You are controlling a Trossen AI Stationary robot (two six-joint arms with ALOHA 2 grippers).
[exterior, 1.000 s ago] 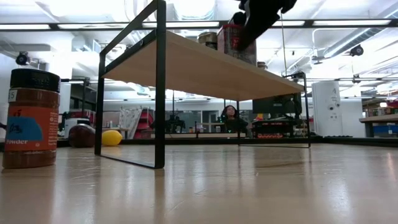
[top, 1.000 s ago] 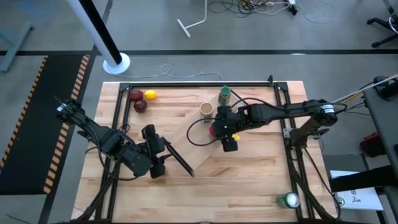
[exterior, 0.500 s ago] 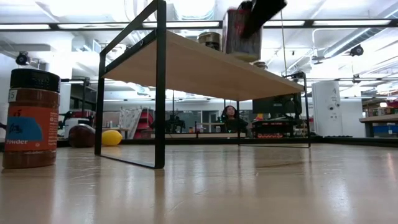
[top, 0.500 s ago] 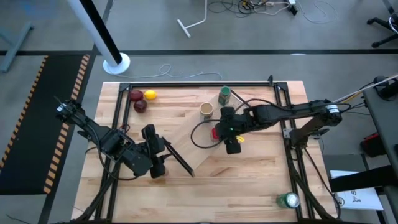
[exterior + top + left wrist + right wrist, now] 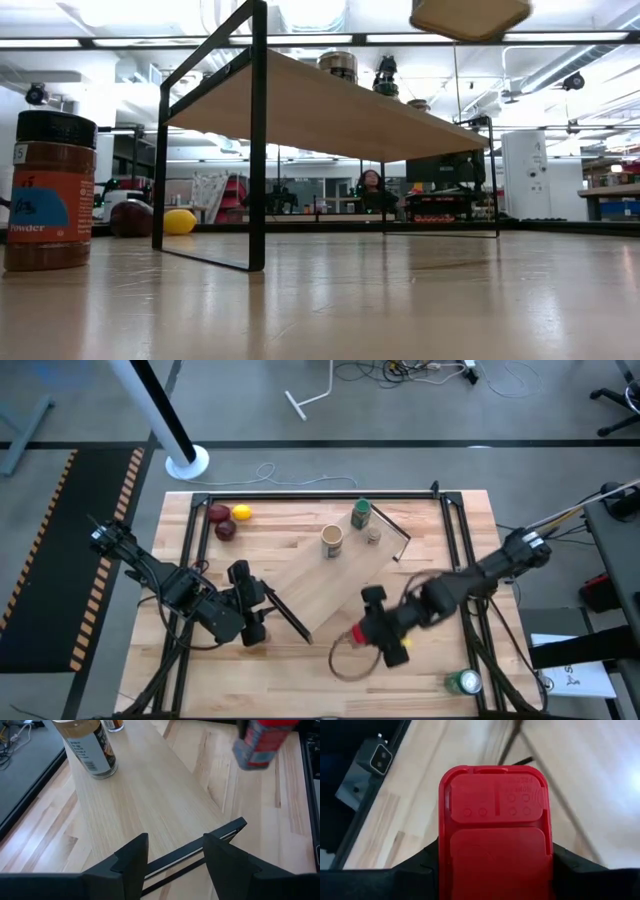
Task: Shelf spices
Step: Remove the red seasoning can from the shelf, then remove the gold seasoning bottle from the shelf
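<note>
1. Two right gripper (image 5: 368, 632) jaws are clenched on the red jar (image 5: 495, 835), one per side of the body below the lid. The lid faces the wrist camera, so it's a top-down grip with the jar upright.
2. The jar is airborne. The low view shows only its tan underside, high above the table (image 5: 330, 690). From above it sits just off the shelf (image 5: 310, 585) near long edge, toward the table's near right corner, and touches nothing. My read: it's being carried at a height that clears the shelf top, not set down yet.
3. Left gripper (image 5: 175, 844) jaws stand apart with nothing between them. It's parked at the shelf's left short end, looking over the black rail (image 5: 200, 851). Likely waiting or steadying; I can't tell if it touches the rail.
4. Three jars stand at the shelf's far right end: tan jar (image 5: 332, 540), green-lid jar (image 5: 361, 514), grey-lid jar (image 5: 373, 536). They're grouped near that short edge, which leaves the middle of the board free for more.
5. Black-lid jar (image 5: 50, 190) stands on the table beside the shelf, not shelved yet. White-lid jar: can't place it.
6. Red jar look: boxy, rounded corners, flat red flip-top lid with moulded dots, tan base. The flat sides should hold well in parallel jaws.
</note>
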